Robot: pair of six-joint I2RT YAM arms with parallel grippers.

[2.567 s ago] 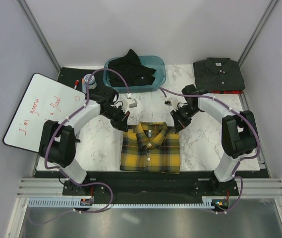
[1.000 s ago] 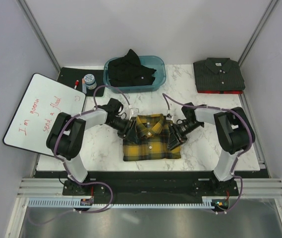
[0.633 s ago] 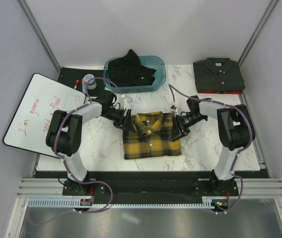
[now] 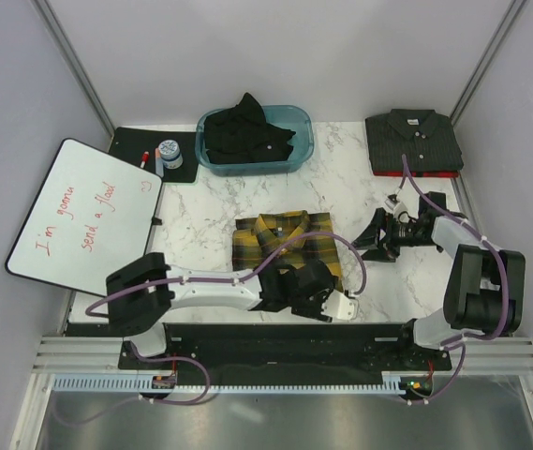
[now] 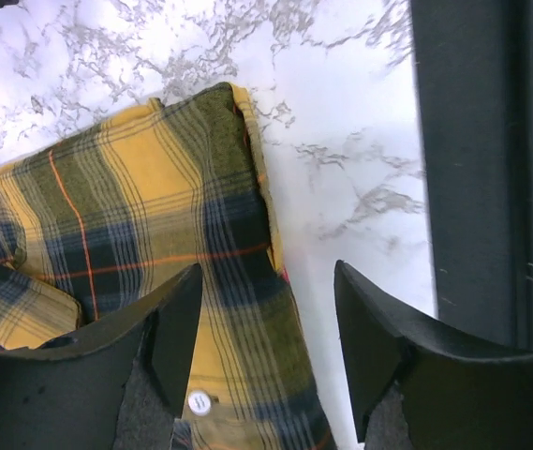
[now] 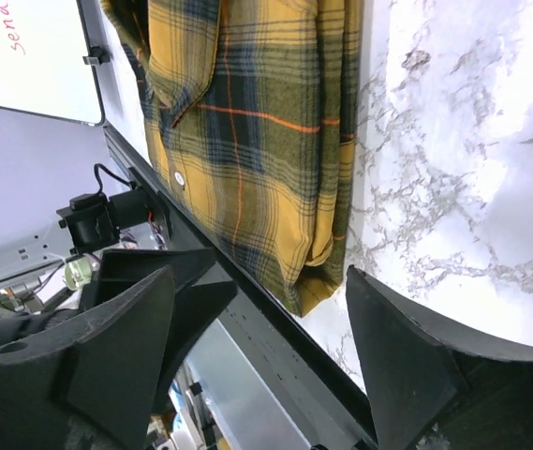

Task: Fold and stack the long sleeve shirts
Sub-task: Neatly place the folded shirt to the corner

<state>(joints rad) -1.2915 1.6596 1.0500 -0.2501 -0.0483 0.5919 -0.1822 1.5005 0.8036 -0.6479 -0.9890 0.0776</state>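
The yellow-and-black plaid long sleeve shirt [image 4: 280, 242] lies folded in the middle of the table, collar toward the back. My left gripper [image 4: 311, 279] hovers over its near right corner, open; in the left wrist view the plaid shirt [image 5: 135, 206] shows between and beyond the spread fingers [image 5: 177, 323]. My right gripper [image 4: 371, 241] is open, just right of the shirt, apart from it; the plaid shirt [image 6: 247, 122] lies ahead of its fingers [image 6: 407, 361]. A dark charcoal shirt [image 4: 414, 141] lies folded at the back right. A black shirt [image 4: 245, 129] is bunched in a bin.
The teal bin [image 4: 300, 141] stands at the back centre. A whiteboard [image 4: 79, 216] leans off the left side, with a marker [image 4: 143, 157] and a small jar [image 4: 169, 153] on a black mat behind it. The table's black front rail [image 5: 472, 169] runs right beside the left gripper.
Both grippers have let go of the plaid shirt. The left arm swung down along the near edge to the shirt's front corner. The right arm drew back to the right and opened.
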